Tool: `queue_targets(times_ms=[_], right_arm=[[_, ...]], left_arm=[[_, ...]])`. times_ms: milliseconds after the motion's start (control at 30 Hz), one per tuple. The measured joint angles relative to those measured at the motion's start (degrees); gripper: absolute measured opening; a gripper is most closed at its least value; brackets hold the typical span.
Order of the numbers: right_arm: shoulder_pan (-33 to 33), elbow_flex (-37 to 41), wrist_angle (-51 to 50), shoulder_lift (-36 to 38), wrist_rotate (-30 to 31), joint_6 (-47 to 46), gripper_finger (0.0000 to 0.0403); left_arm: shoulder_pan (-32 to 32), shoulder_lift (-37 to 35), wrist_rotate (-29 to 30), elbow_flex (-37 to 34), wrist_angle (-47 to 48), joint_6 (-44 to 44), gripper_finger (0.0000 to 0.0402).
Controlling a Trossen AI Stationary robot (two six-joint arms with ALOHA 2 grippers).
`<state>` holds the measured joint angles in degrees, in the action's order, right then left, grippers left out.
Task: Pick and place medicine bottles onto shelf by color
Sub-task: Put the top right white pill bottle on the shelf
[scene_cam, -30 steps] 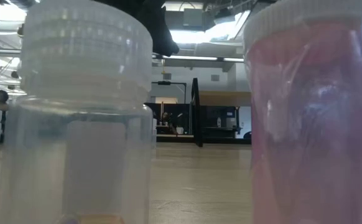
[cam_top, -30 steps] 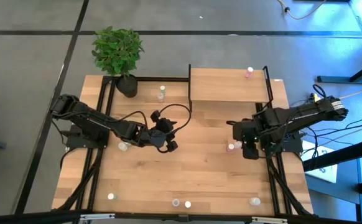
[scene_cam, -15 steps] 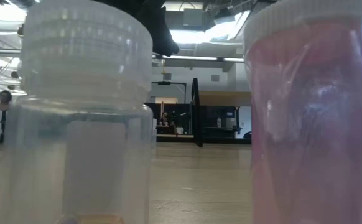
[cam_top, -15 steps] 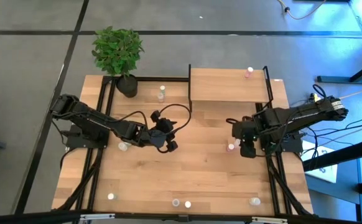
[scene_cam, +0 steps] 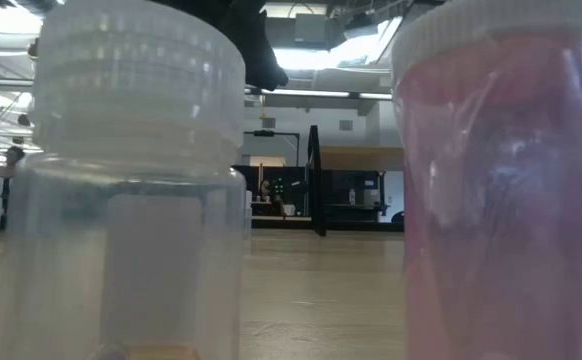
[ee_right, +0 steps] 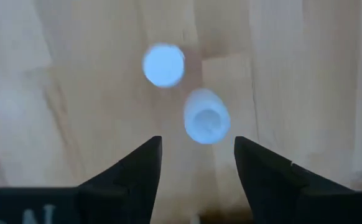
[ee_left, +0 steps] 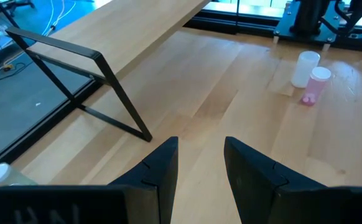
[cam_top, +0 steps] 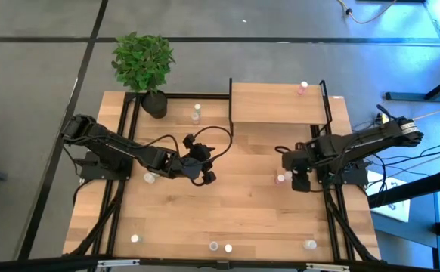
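Two small medicine bottles stand side by side on the table, right of its middle: a pink one [cam_top: 280, 179] and a white one [cam_top: 288, 174]. My right gripper [cam_top: 297, 180] hangs above them, pointing down and open. From above they show as two pale round caps [ee_right: 163, 65] [ee_right: 206, 116], the nearer one just beyond the fingertips [ee_right: 198, 158]. My left gripper [cam_top: 206, 172] hangs open and empty over the table's middle [ee_left: 199, 162], facing the same two bottles [ee_left: 311, 78]. The light-wood shelf [cam_top: 277, 103] at the back bears one pink bottle [cam_top: 303, 88].
Other bottles stand at the back left [cam_top: 196, 113], by the left arm [cam_top: 149, 178] and along the near edge [cam_top: 135, 239] [cam_top: 309, 244]. Two near-edge ones fill the low view [scene_cam: 131, 190] [scene_cam: 501, 190]. A potted plant [cam_top: 144, 64] is at the back left.
My right gripper has sunk a little toward the two bottles beneath it. The bottles and the left arm have kept still.
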<state>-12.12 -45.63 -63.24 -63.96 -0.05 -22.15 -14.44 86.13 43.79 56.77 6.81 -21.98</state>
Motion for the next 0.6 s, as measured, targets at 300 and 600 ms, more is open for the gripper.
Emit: queue_targets(times_ms=[300, 600], right_arm=[[0.0, 3.2, 1.1, 0.0, 0.0, -1.1, 0.0204], [0.0, 2.3, 3.8, 0.1, 0.0, -1.3, 0.0204]], left_arm=[[0.0, 0.0, -1.7, 0.0, 0.0, 0.0, 0.0124], [0.2, 0.0, -8.9, 0.0, -0.7, 3.7, 0.0124]])
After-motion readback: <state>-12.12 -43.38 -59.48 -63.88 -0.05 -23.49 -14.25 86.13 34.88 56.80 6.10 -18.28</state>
